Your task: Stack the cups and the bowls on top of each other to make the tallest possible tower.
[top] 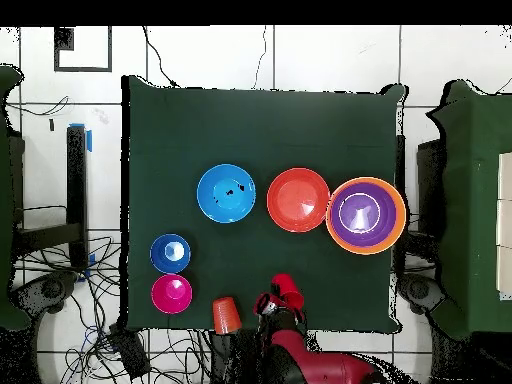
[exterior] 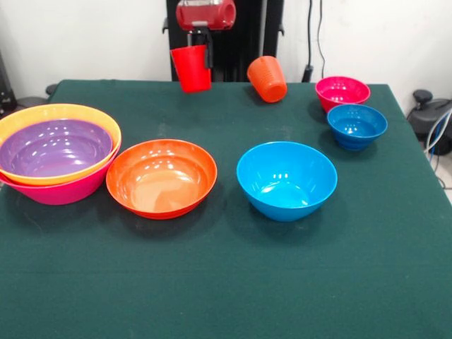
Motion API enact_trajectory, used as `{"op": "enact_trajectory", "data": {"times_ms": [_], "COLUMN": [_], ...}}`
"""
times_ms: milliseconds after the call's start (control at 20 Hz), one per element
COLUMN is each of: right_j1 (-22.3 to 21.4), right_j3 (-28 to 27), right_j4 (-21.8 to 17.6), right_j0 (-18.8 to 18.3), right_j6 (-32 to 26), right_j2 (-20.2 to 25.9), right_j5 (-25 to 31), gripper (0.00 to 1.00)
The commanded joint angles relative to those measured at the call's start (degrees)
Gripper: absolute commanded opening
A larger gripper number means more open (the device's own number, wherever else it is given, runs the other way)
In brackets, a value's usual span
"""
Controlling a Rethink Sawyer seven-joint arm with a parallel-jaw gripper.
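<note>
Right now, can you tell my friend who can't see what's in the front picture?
The robot's hand holds a red cup above a green table. An orange cup lies tipped nearby, and colourful bowls are spread out, with three nested at the left.

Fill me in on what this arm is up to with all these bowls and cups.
The gripper holds the red cup above the table's far edge. A tower has begun: purple inside yellow-orange inside the big pink bowl. The red-orange bowl, medium blue bowl, small blue bowl, small magenta bowl and orange cup stand apart.
</note>
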Motion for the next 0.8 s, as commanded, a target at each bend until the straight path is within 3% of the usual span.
{"op": "enact_trajectory", "data": {"times_ms": [50,350,500,800], "right_j1": [-3.52,-2.78,-1.96,1.06], "right_j3": [-1.04,-4.96,-7.64,-12.33], "right_j4": [0.95,0.25,0.26,-2.22], "right_j0": [-2.18,-2.99,-4.42,-6.06], "right_j6": [4.07,0.66,-1.57,-4.4], "right_j2": [7.46,7.11,8.77,11.21], "right_j5": [14.01,20.15,25.79,29.97], "gripper": [0.0,0.0,0.0,0.0]}}
